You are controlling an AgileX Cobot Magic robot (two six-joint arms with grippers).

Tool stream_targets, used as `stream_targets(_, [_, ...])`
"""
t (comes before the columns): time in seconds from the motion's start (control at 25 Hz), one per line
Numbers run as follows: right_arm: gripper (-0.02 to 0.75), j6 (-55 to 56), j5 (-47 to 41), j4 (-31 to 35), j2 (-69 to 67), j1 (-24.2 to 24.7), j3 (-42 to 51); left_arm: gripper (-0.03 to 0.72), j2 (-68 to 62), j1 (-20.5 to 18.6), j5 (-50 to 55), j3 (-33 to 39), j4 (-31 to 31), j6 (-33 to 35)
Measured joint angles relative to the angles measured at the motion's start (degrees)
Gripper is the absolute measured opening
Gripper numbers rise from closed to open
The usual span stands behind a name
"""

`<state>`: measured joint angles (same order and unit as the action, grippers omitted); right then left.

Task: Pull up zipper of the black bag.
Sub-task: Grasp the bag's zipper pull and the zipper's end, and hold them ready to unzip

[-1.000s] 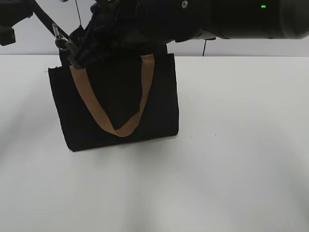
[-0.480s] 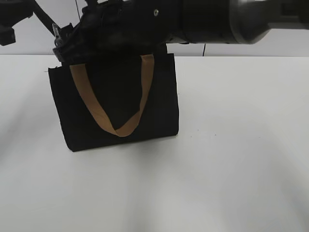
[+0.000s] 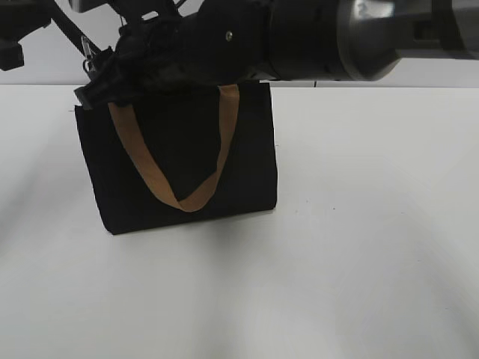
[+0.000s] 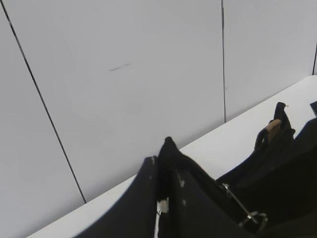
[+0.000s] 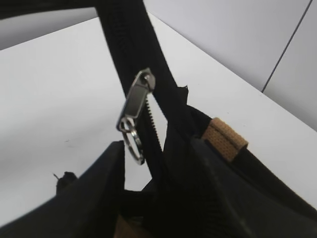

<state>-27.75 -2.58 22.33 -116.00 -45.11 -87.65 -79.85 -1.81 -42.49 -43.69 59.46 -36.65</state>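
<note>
Exterior view: black bag (image 3: pixel 179 161) is standing upright on the tabletop (image 3: pixel 359 247), right tool (image 3: pixel 112 75) reaching across to its top left corner, jaw state not resolvable there. Left wrist view: left tool (image 4: pixel 166 198) is pinching a peak of bag fabric. Right wrist view: zipper (image 5: pixel 134 101) is hanging just ahead of the right tool's fingers, ungripped; judgement: seat on the pull, draw along the teeth.

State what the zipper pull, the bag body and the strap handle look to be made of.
Zipper: polished silver metal, going by its bright glints, with a thin wire ring hanging from it. Black bag: matte black woven fabric, probably canvas; it reflects nothing and creases softly. Strap handle: tan webbing, whose ribbed weave shows in the right wrist view.
</note>
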Motion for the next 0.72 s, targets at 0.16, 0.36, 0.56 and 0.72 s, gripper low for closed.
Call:
stream_targets(0.16, [0.311, 0.1, 0.3, 0.0, 0.0, -0.1, 0.0, 0.015, 0.0, 0.0, 0.0, 0.0, 0.0, 0.0])
stream_targets(0.36, [0.227, 0.1, 0.3, 0.0, 0.0, -0.6, 0.0, 0.015, 0.0, 0.0, 0.0, 0.0, 0.0, 0.0])
stream_targets(0.56, [0.089, 0.2, 0.4, 0.1, 0.0, -0.6, 0.0, 0.015, 0.0, 0.0, 0.1, 0.0, 0.0, 0.0])
stream_targets(0.72, [0.006, 0.2, 0.4, 0.1, 0.0, -0.6, 0.0, 0.015, 0.0, 0.0, 0.6, 0.0, -0.1, 0.0])
